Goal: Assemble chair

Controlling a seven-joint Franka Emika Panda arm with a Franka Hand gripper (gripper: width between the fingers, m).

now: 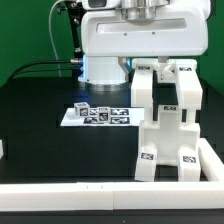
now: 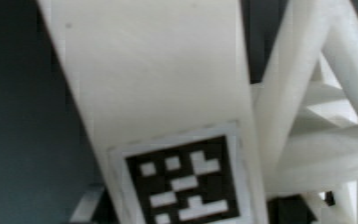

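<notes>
Right up against the wrist camera is a white bar (image 2: pixel 149 90) of the chair. It takes up most of that view and runs slightly tilted, with 1 black-and-white tag (image 2: pixel 183 182) on its lower stretch. More white struts (image 2: pixel 309 80) cross behind it at angles, a bit blurry, so I can't say how they join. Dark table shows in the gaps.

Over in the exterior view, a low white rail (image 1: pixel 100 190) runs along the front edge of the black table (image 1: pixel 50 140) and turns up the exterior view's right side. The chair (image 1: pixel 160 130) stands upright just inside that corner, on the exterior view's right half of the table. It's still 2 separate blocky white parts of panels and bars. I can make out 5 tags on it: 2 low down near the table, 1 about halfway up and 2 more on the top bars.

The arm (image 1: pixel 135 35) is the big glossy white body filling the top of that view, directly over the chair. The tool (image 1: pixel 152 66) sits right at the top of the chair, among its upper bars. It's small and half hidden there, and its fingers don't show in the wrist view either, so I can't tell if it's gripping anything.

The marker board (image 1: pixel 100 114) lies flat on the table just beside the chair, on the exterior view's left, with its row of tags facing up.
</notes>
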